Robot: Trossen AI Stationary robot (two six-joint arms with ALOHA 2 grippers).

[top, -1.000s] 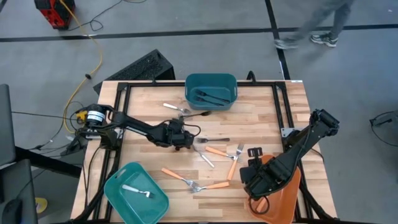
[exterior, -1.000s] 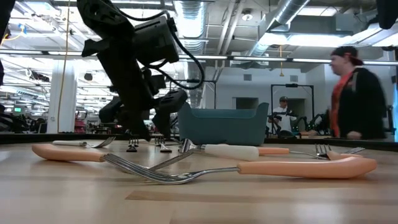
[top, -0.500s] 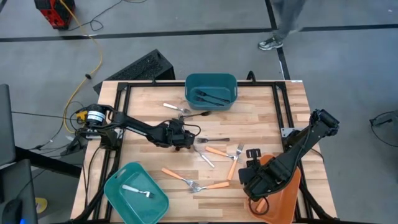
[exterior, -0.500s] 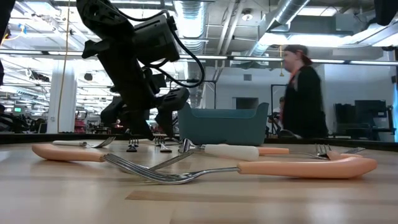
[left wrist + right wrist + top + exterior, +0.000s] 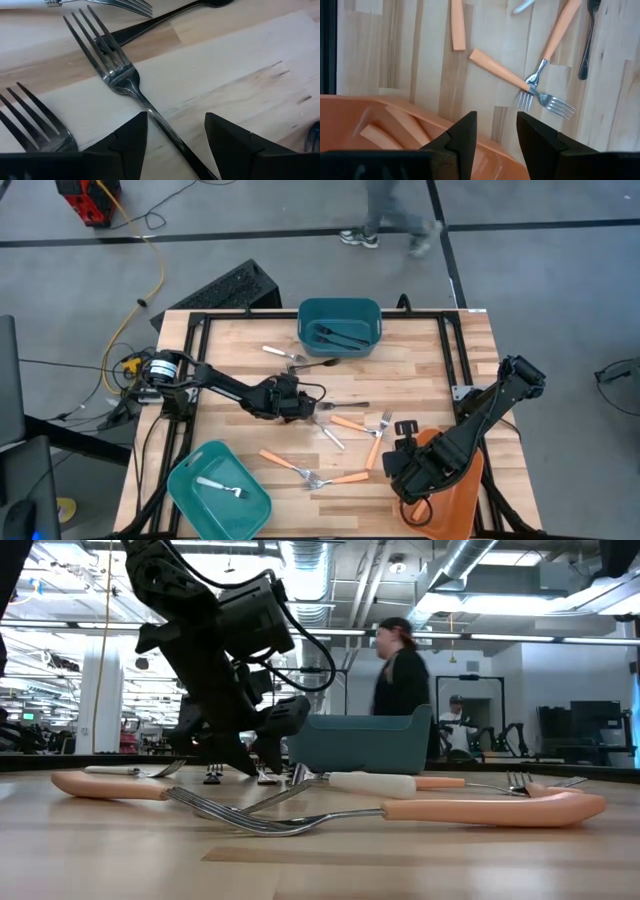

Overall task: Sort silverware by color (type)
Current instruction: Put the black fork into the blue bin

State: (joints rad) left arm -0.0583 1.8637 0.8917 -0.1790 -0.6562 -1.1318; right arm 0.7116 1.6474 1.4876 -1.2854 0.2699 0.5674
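Low over the middle of the wooden tabletop (image 5: pixel 420 370), the left gripper (image 5: pixel 300 406) straddles the handle of an all-silver fork (image 5: pixel 116 75), its two dark fingers (image 5: pixel 125 142) parted with the slim handle running between them and neither finger visibly touching it (the wrist view shows bare wood on both sides of the handle). The fork's tines point away from the gripper and cross a dark utensil (image 5: pixel 165 17) lying just beyond; a second silver fork head (image 5: pixel 35 125) lies just beside one finger.

The right gripper (image 5: pixel 405 465) hangs over the rim of the orange bin (image 5: pixel 462 495) toward the table's middle, fingers apart and empty. Ahead of it, on the wood, lie orange-handled forks (image 5: pixel 512 75), two of them crossed at the heads, with orange handles (image 5: pixel 382 135) already lying in the bin beneath it.

Past the left gripper stands the dark teal bin (image 5: pixel 340 320) holding dark utensils (image 5: pixel 335 335); behind that gripper, toward the arm's near side, the light teal bin (image 5: pixel 190 495) holds one white utensil (image 5: pixel 220 486). More orange-handled forks (image 5: pixel 300 470) lie between the two grippers. A person (image 5: pixel 398 675) walks in the room beyond.
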